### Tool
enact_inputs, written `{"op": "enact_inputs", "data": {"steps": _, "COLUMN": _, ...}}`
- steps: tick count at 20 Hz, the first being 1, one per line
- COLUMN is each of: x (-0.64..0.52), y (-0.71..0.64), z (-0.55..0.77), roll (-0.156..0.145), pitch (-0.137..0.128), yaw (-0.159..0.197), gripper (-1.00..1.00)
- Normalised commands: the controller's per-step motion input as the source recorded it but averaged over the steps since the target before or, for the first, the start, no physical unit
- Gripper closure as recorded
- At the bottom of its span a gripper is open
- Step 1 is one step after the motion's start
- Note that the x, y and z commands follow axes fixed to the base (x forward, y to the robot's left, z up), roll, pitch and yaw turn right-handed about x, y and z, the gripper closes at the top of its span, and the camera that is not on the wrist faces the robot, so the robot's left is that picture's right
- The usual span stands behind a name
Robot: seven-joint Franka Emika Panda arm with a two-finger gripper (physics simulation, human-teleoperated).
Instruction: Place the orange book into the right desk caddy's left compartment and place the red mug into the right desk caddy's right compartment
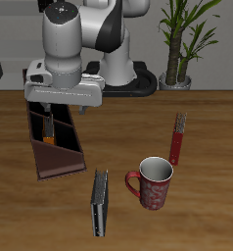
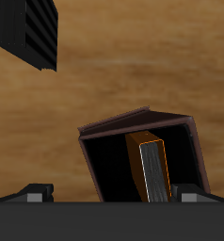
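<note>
Partly hidden, the orange book (image 2: 152, 169) stands in the right desk caddy (image 1: 52, 147), jaws apart.

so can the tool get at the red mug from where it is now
Probably yes. The red mug stands upright in the open near the table's front edge, nothing above it; the tool hangs over the right desk caddy, apparently free of the orange book.

No readable text, label, brand, number or sign anywhere in either view. Plain covers on the small thin orange book (image 2: 153, 172) inside the long dark maroon-brown desk caddy (image 1: 56, 145); only a pale speckled pattern, no lettering, on the dark red mug (image 1: 153, 182).
</note>
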Motion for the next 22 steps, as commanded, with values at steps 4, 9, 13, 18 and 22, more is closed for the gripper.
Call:
{"op": "enact_inputs", "data": {"steps": 4, "x": 0.05, "y": 0.6, "z": 0.34, "roll": -0.072, "pitch": -0.074, "yaw": -0.013, "gripper": -1.0}}
{"op": "enact_inputs", "data": {"steps": 9, "x": 0.08, "y": 0.7, "z": 0.21, "roll": 0.033, "pitch": -0.05, "yaw": 0.09, "gripper": -1.0}}
{"op": "enact_inputs", "data": {"steps": 13, "x": 0.01, "y": 0.35, "z": 0.08, "roll": 0.034, "pitch": -0.03, "yaw": 0.08, "gripper": -1.0}}
{"op": "enact_inputs", "data": {"steps": 18, "x": 0.12, "y": 0.76, "z": 0.04, "roll": 0.02, "pitch": -0.007, "yaw": 0.041, "gripper": -1.0}}
{"op": "enact_inputs", "data": {"steps": 22, "x": 0.02, "y": 0.49, "z": -0.06, "roll": 0.036, "pitch": 0.009, "yaw": 0.074, "gripper": -1.0}}
